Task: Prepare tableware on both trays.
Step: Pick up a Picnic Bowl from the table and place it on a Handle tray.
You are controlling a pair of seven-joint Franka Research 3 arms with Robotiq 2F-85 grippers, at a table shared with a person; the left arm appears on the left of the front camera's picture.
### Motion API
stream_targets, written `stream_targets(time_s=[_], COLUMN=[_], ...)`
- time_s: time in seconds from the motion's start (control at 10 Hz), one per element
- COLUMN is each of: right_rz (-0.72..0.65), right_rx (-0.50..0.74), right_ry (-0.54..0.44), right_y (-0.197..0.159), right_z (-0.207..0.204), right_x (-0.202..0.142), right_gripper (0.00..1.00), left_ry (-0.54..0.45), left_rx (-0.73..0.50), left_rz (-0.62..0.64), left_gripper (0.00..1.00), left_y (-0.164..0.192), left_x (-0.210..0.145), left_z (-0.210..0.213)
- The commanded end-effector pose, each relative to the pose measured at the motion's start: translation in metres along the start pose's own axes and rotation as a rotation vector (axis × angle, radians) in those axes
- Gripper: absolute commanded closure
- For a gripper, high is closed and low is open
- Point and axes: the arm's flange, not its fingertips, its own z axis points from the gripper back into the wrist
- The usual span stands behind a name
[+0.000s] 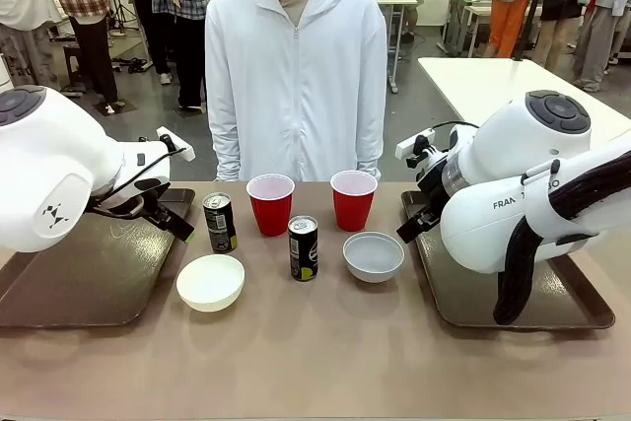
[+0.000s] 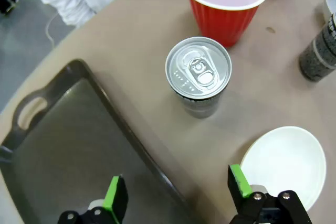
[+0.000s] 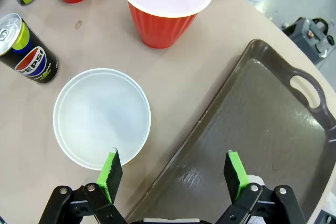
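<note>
Hovering wide and empty; my left end effector (image 2: 176, 183) is hanging over the rim of the left tray (image 2: 58, 150), near the black can (image 2: 198, 72) on the worktop (image 2: 131, 40); my right end effector (image 3: 172, 158) is hanging between the grey-blue bowl (image 3: 100, 114) and the right tray (image 3: 262, 124); nothing is loaded yet; the next move probably calls for descending onto can and bowl.

Counter (image 1: 325, 362): plain tan-brown, no pattern.
Left tray (image 1: 89, 283), right tray (image 1: 463, 293): dark brown all over, a dull sheen.
Left cup (image 1: 270, 209), right cup (image 1: 353, 204): red outside, white inside.
Left can (image 1: 219, 224), right can (image 1: 303, 248): black sides and silver lids, each with a round red-white-blue logo and a yellow-green patch.
Near-left bowl (image 1: 210, 281): white.
Near-right bowl (image 1: 374, 255): pale grey-blue.
Left tool (image 2: 176, 182), right tool (image 3: 172, 163): black with bright green pads.
Left arm (image 1: 49, 175), right arm (image 1: 513, 194): white, with dark grey caps.
Person's jacket (image 1: 296, 76), far side: white.
</note>
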Motion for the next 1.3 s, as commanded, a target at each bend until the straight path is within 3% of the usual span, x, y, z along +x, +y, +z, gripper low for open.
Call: stream_targets(time_s=[0.0,0.3,0.4,0.5,0.8,1.0,1.2], right_rz=[0.000,0.000,-0.041,-0.129,-0.151,-0.193,-0.215], right_rx=[0.000,0.000,-0.096,0.015,0.083,0.100,0.110], right_ry=[0.000,0.000,0.070,0.126,0.215,0.297,0.334], right_y=[0.000,0.000,0.010,0.024,0.062,0.069,0.062], right_z=[0.000,0.000,0.013,0.034,0.096,0.097,0.076], right_x=[0.000,0.000,-0.004,-0.015,-0.073,-0.106,-0.122], right_gripper=[0.00,0.00,0.00,0.00,0.00,0.00,0.00], left_ry=[0.000,0.000,0.000,0.020,0.141,0.190,0.219], left_rx=[0.000,0.000,0.000,-0.020,-0.177,-0.270,-0.261], left_rz=[0.000,0.000,0.000,-0.003,0.073,0.069,0.104], left_gripper=[0.00,0.00,0.00,0.00,0.00,0.00,0.00], left_y=[0.000,0.000,0.000,-0.010,-0.007,-0.019,-0.021], left_x=[0.000,0.000,0.000,-0.017,-0.063,-0.087,-0.102], left_z=[0.000,0.000,0.000,0.030,0.091,0.104,0.095])
